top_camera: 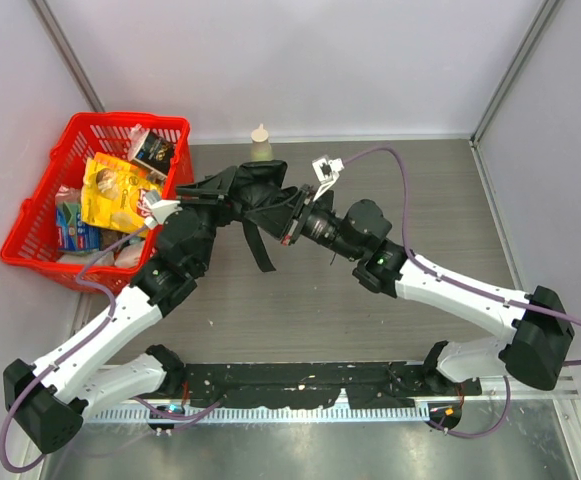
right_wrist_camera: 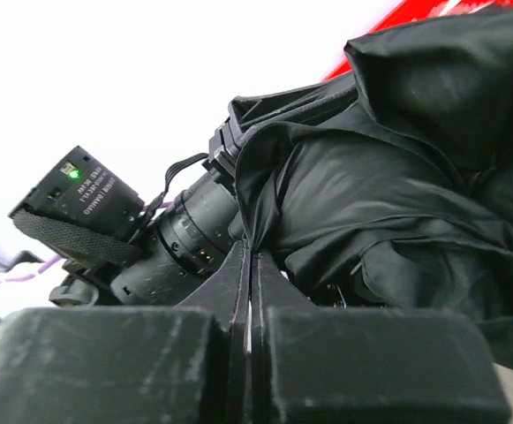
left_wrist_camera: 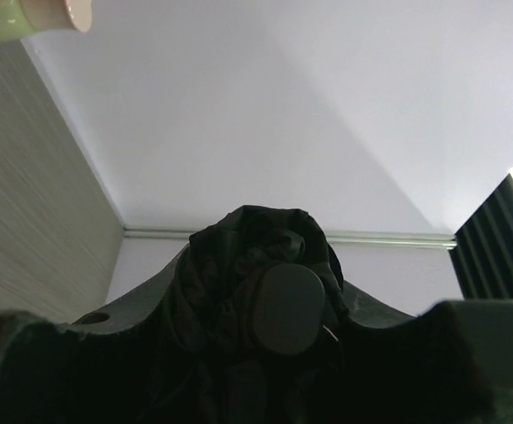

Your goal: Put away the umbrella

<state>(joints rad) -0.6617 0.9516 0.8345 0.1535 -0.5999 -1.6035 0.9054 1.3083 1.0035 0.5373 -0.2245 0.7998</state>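
Note:
The black umbrella (top_camera: 255, 195) is held between my two grippers above the middle of the table, its fabric bunched and loose, with a strap (top_camera: 262, 250) hanging down. My left gripper (top_camera: 207, 197) grips its left end. In the left wrist view the crumpled fabric and a rounded black end cap (left_wrist_camera: 282, 307) fill the space between the jaws of the left gripper (left_wrist_camera: 265, 331). My right gripper (top_camera: 290, 218) is on the umbrella's right side. In the right wrist view its jaws (right_wrist_camera: 252, 265) are pressed together on an edge of the fabric (right_wrist_camera: 388, 177).
A red basket (top_camera: 40, 215) with several snack packets stands at the back left, close to the left arm. A small pale bottle (top_camera: 260, 143) stands at the back wall, also in the left wrist view (left_wrist_camera: 35, 13). Walls enclose three sides.

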